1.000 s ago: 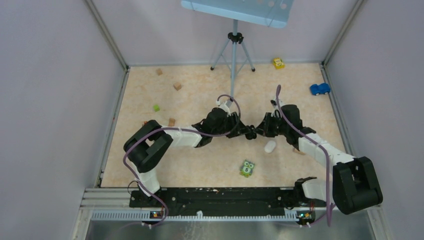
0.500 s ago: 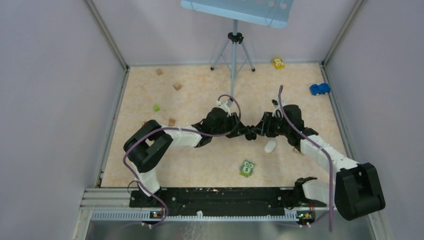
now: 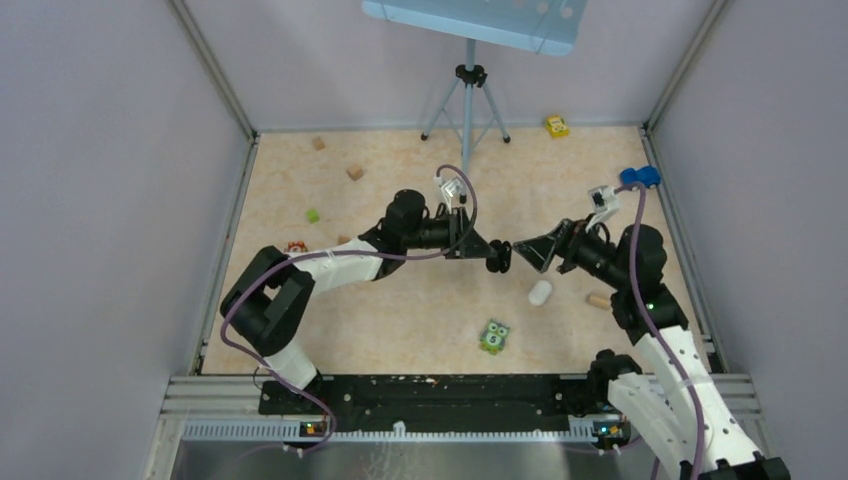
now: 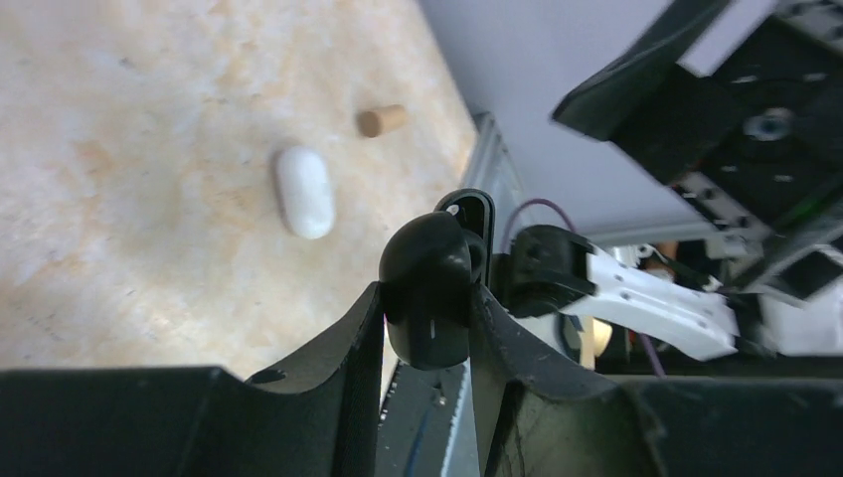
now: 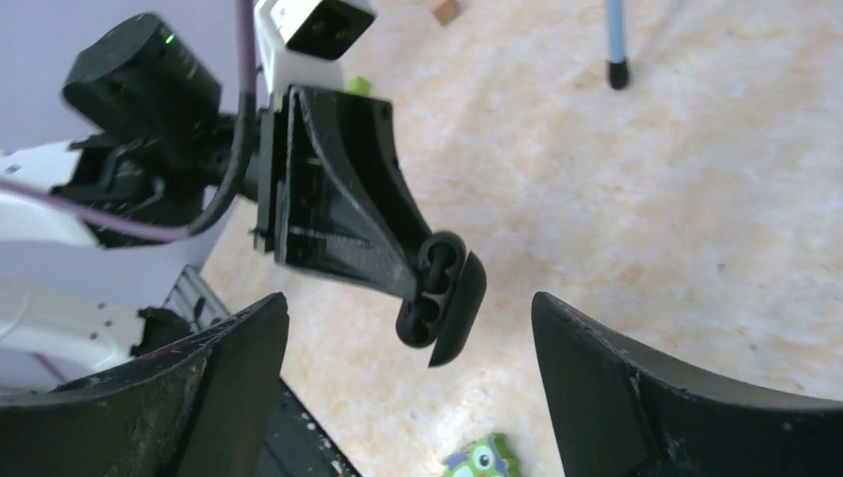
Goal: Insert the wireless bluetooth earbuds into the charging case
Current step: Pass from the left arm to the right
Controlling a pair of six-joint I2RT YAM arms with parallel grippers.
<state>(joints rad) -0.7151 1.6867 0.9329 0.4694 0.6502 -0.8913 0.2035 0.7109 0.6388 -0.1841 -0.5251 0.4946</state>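
Risk lies in the grip: the left gripper (image 3: 484,250) pinches the black case (image 4: 427,288) by its body alone, in the air above the table (image 3: 400,320), lid swung open, so a nudge could twist it loose or snap the lid shut. Its two round pockets face the right gripper (image 3: 528,255), whose jaws are spread wide and clear of it. Whether buds sit in those pockets I cannot tell; an unseated bud could drop out. A white case (image 3: 540,293) lies on the table below. A second ago the right gripper was pressed together right at the case; it has since opened and drawn back.
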